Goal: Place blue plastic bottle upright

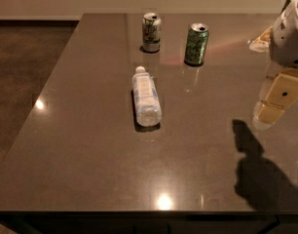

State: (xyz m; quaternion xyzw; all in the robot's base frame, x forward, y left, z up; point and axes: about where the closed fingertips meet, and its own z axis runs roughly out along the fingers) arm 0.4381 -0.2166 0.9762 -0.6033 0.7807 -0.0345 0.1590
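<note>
The blue plastic bottle (146, 97) lies on its side in the middle of the dark table (90, 145). It is clear, with a pale label, and its white cap points toward the far edge. My gripper (276, 103) hangs above the table at the right edge of the view, well to the right of the bottle and apart from it. It holds nothing that I can see. The white arm housing (289, 33) sits above it. Its shadow falls on the table at the front right.
A white-and-green can (151, 32) and a green can (196, 44) stand upright near the far edge, behind the bottle. The pale piece at the far right is a finger of my gripper. The table's left edge drops to a brown floor.
</note>
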